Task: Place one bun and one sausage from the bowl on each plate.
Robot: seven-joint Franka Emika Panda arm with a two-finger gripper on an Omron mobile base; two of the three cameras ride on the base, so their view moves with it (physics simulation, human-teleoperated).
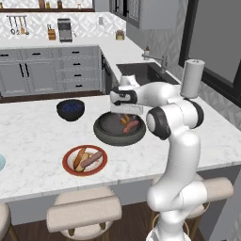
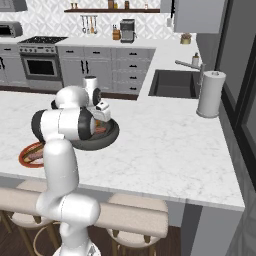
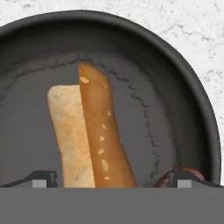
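White marble counter [image 1: 42, 136] runs across this kitchen, with grey cabinets and a stove behind it and a sink [image 2: 172, 82] set into the far side. On the counter I count one wide dark grey bowl [image 1: 106, 134], one smaller dark blue bowl [image 1: 70, 109] just behind it to the left, and one red-rimmed plate [image 1: 68, 157] near the front edge; at the very left border a small piece of a light blue plate [image 1: 1, 162] shows. On the red-rimmed plate lie one bun [image 1: 81, 157] and one sausage [image 1: 92, 158], side by side. In the grey bowl one bun [image 3: 87, 140] lies along the middle, and one sausage [image 1: 132, 126] lies at its side, toward the bowl's wall. The gripper [image 3: 111, 179] hangs low over the grey bowl, pointing down, with its jaws as wide apart as they go; the two fingertips [image 3: 41, 178] stand on either side of the bun's near end, and nothing is held between them. I cannot tell if a tip touches the sausage at the right. A roll of paper towel [image 2: 210, 94] stands upright beside the sink, well apart from the bowl. Three padded stools [image 1: 84, 214] stand under the front edge of the counter.
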